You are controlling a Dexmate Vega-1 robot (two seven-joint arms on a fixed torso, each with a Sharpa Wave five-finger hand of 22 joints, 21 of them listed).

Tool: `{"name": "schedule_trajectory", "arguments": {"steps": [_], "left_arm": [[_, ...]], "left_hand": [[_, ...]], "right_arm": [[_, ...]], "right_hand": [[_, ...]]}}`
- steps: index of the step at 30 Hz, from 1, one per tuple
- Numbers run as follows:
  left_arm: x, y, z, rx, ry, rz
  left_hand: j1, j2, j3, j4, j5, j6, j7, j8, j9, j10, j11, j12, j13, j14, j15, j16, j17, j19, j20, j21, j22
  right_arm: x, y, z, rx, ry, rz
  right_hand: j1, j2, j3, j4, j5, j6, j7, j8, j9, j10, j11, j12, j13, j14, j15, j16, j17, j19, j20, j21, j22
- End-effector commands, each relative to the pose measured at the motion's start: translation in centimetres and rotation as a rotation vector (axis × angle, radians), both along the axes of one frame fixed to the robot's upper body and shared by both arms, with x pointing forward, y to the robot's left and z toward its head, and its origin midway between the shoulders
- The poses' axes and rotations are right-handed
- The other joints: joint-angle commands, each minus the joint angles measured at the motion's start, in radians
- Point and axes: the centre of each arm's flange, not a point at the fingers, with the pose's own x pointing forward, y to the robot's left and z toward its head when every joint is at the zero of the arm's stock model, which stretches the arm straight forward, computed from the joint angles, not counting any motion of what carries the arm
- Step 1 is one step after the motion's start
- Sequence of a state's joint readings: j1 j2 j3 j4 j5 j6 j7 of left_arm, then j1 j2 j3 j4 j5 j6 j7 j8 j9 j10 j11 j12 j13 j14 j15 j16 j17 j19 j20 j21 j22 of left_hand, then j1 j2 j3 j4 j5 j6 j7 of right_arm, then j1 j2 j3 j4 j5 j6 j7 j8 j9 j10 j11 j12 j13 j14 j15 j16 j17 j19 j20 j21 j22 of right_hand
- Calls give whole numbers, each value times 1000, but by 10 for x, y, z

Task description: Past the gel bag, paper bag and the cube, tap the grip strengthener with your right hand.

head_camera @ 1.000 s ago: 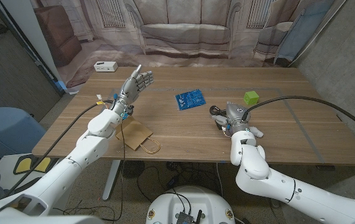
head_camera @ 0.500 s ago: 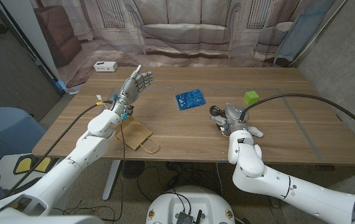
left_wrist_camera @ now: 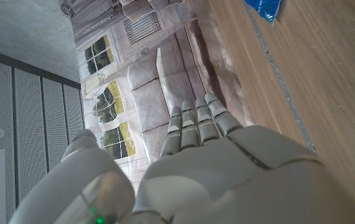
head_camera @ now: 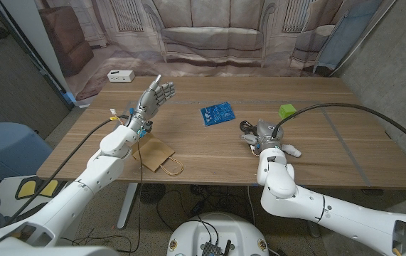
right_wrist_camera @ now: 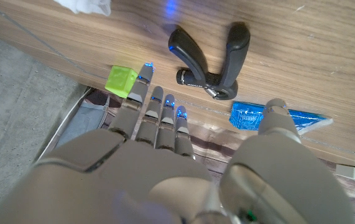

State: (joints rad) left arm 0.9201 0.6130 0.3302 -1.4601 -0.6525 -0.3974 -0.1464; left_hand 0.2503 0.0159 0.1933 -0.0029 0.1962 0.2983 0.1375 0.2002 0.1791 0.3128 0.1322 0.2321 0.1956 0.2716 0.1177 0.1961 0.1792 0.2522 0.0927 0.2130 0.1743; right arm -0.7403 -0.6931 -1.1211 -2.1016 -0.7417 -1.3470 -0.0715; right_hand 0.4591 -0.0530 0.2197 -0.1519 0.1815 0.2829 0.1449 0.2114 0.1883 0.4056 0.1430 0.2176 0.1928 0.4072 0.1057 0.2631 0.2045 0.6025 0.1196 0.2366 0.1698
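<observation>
Wooden table [head_camera: 210, 153] sits in front of a printed backdrop [head_camera: 210, 35] showing a sofa and paneled windows. Grey concrete wall [head_camera: 394, 50] on one side, dark perforated panel [head_camera: 11, 78] on the other.

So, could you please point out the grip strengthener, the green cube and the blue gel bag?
grip strengthener [right_wrist_camera: 209, 55]: right wrist view, between its two black handles, near the hinge.
green cube [head_camera: 286, 111]: head view, top face.
blue gel bag [head_camera: 217, 114]: head view, middle of the pack.
</observation>
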Motion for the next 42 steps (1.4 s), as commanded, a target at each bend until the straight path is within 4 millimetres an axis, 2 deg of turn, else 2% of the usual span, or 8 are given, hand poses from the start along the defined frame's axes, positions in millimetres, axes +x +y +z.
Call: {"name": "schedule_trajectory", "arguments": {"steps": [1, 10, 30, 37, 42], "left_arm": [[3, -1, 1, 1, 6, -3], [4, -1, 2, -1, 6, -2], [9, -1, 3, -8, 3, -5], [9, 0, 2, -9, 6, -4], [9, -1, 0, -19, 7, -9]], "left_hand": [[6, 6, 2, -7, -3, 10, 0, -4, 2, 11, -2, -6, 3, 9, 0, -3, 3, 3, 4, -6, 5], [6, 7, 2, -7, -3, 11, 0, -5, 2, 11, -3, -7, 3, 9, 1, -3, 3, 3, 4, -7, 5], [8, 14, 4, -9, -3, 14, 0, -6, 2, 16, 1, -7, 3, 13, 5, -3, 3, 9, 0, -6, 5], [8, 16, 4, -10, -3, 17, 0, -5, 2, 16, 3, -8, 3, 13, 5, -3, 3, 9, 0, -7, 5], [8, 16, 4, -10, -3, 19, -1, -4, 2, 16, 3, -8, 3, 13, 5, -3, 3, 9, 1, -7, 5]], "right_arm": [[4, 2, 4, -18, 34, -37], [5, 4, 7, -22, 50, -48], [15, 7, 7, -23, 120, -61], [15, 9, 8, -18, 145, -79], [15, 10, 9, -23, 149, -89]], "right_hand": [[18, -4, 3, -6, 5, 13, 40, 4, 4, 9, 2, -1, 4, 10, -1, 3, -1, 10, 0, 3, 3], [52, -9, 12, -16, 8, 24, 43, 6, 5, 23, -3, 0, 3, 33, -5, 5, -3, 35, -5, 5, 3], [71, -34, 7, -17, 9, 39, 46, 7, 6, 40, -1, 2, 4, 53, -9, 5, -5, 69, -8, 7, 4], [97, -25, 18, -18, 12, 40, 49, 5, 7, 45, -4, 1, 5, 63, -12, 6, -3, 87, -15, 9, 4], [109, -26, 21, -17, 12, 57, 40, 11, 9, 60, -12, 6, 6, 70, -18, 6, -3, 93, -16, 7, 5]]}}
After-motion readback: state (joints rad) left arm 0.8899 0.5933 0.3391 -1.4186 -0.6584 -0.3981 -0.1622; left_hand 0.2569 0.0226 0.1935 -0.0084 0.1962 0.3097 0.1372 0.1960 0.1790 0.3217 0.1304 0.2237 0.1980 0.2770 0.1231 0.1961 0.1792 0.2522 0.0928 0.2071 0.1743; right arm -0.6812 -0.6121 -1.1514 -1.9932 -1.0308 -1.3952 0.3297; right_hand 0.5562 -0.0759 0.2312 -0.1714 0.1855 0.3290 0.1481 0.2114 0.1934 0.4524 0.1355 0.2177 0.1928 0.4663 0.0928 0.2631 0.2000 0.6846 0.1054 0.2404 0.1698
